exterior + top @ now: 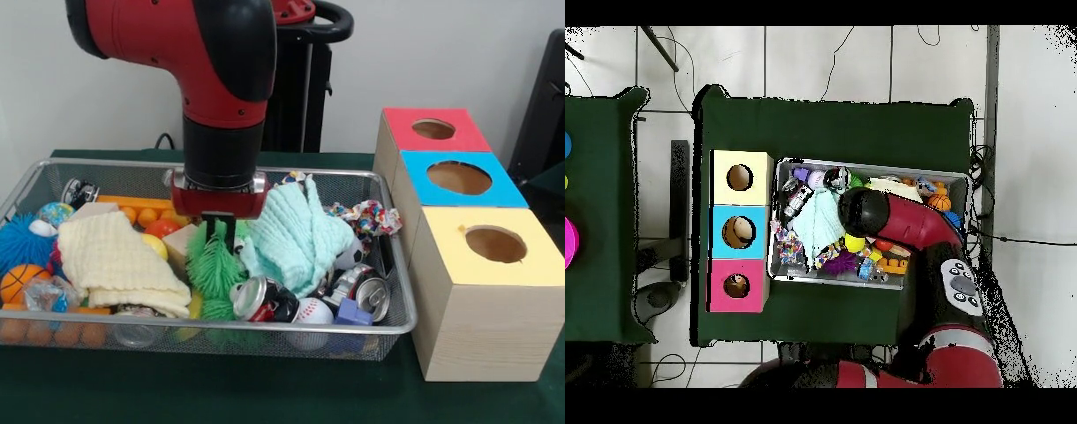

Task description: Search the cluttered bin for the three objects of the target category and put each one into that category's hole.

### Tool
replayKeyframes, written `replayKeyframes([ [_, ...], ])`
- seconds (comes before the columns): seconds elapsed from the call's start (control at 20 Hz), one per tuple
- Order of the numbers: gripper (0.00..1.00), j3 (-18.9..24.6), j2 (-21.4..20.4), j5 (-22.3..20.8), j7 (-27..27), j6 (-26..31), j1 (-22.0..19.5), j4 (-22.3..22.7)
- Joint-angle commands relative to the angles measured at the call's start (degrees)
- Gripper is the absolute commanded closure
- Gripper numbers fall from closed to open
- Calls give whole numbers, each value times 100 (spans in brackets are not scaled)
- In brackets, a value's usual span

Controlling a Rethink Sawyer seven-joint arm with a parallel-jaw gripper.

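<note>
The gripper (221, 226) reaches down into the middle of the wire basket (399, 325), its tips buried in a spiky green toy (214, 265); whether it grips anything cannot be told. The red-topped box's hole (433, 129) sits beyond the basket's end, farthest of three boxes.

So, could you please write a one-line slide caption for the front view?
Sawyer's end effector dips into the cluttered wire bin above a green spiky toy, beside red, blue and yellow sorting boxes.
</note>
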Motion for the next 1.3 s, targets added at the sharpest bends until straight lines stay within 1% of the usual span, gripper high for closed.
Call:
replayKeyframes([
  [0.05, 100, -122, -297, -197, 536, 864, 12, 65],
  [0.25, 100, -263, -669, -145, 600, 1208, 122, 149],
  [0.55, 100, -407, -971, -96, 760, 1456, 280, 255],
  [0.75, 100, -501, -1100, -81, 857, 1666, 411, 257],
  [1.0, 100, -521, -1067, -26, 983, 1537, 490, 348],
  [1.15, 100, -553, -1099, 0, 1088, 1376, 561, 509],
  [1.3, 100, -594, -1120, 42, 1189, 1336, 658, 594],
])
